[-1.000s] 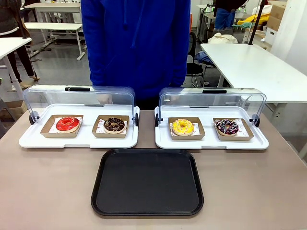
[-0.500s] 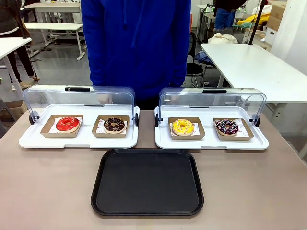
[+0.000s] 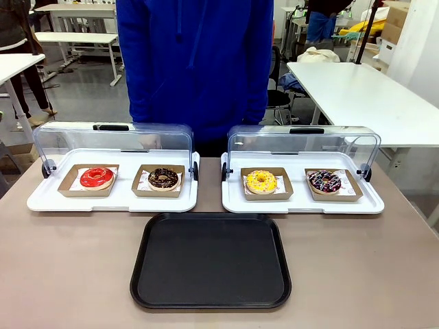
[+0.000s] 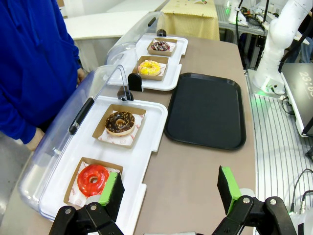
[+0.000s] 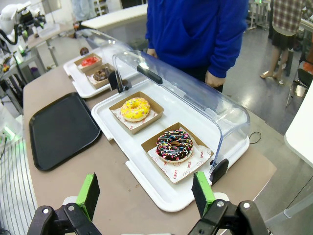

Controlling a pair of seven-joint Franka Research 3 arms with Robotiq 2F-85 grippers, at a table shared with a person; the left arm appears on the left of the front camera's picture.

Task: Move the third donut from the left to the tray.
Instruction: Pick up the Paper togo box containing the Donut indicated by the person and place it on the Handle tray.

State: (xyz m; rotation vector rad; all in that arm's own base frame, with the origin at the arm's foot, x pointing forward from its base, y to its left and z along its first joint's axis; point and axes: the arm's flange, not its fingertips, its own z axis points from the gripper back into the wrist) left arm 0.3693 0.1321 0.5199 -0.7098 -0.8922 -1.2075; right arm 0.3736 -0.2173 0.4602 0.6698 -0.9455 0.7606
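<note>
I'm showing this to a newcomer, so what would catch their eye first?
Probably the person in bright blue standing at the far side of the table. Then the red donut at far left and the yellow donut third from left, vivid in the white display trays with raised clear lids. The big black tray lies in front, nearer the robot.

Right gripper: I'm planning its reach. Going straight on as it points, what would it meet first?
Probably the sprinkled chocolate donut on the white display tray, with the yellow donut off to one side; depth is unclear.
</note>
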